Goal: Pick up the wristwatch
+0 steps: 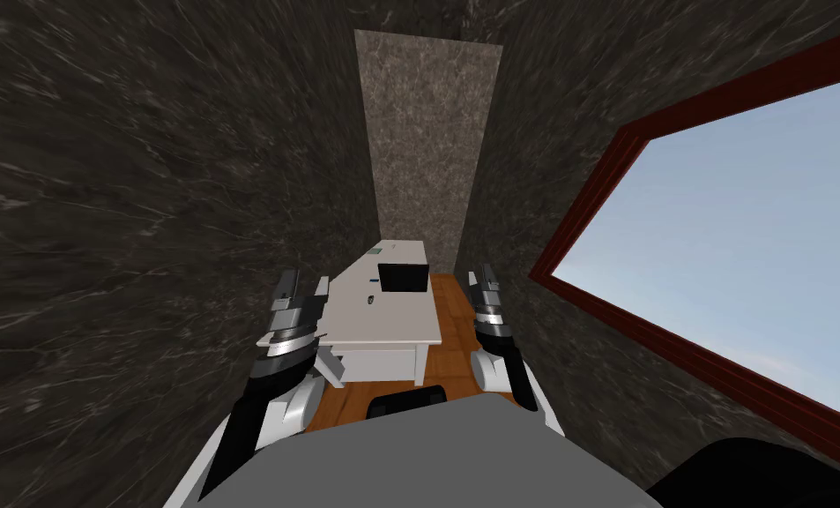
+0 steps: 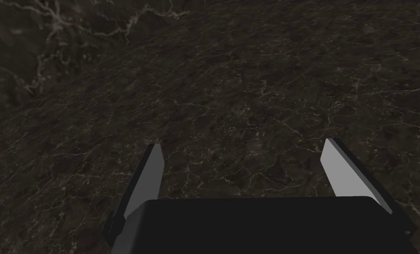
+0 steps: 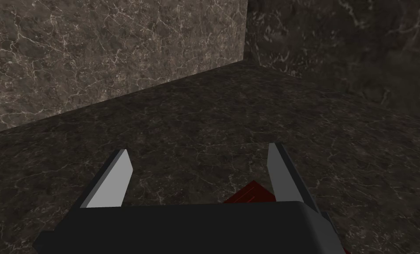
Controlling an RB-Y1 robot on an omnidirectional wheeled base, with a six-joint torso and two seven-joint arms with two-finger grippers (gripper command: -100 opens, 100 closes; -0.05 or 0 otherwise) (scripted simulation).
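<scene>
**Head view.** White rectangular table (image 1: 391, 322) with a flat, plain top. Its long axis runs toward 12 o'clock, and it stands on a brown plank floor (image 1: 449, 316). The walls (image 1: 144, 220) are dark stone with pale veining. A window with a dark red frame (image 1: 578, 220) is at 3 o'clock.

A black laptop (image 1: 404, 278) sits on the far half of the tabletop. The wristwatch (image 1: 369, 300) is a small dark speck lying on the top at 8 o'clock from the laptop, apart from it. It is too small to read its long axis or which way it points. A tiny blue item (image 1: 375, 280) is at 12 o'clock from the watch.

The left gripper (image 1: 287, 282) is raised at 9 o'clock of the table. The right gripper (image 1: 483, 275) is raised at 3 o'clock.

**Left wrist view.** Left gripper (image 2: 244, 145): the thin grey blade fingers are spread wide with nothing between them.

**Right wrist view.** Right gripper (image 3: 198, 149): the blades are likewise apart and hold nothing.
</scene>
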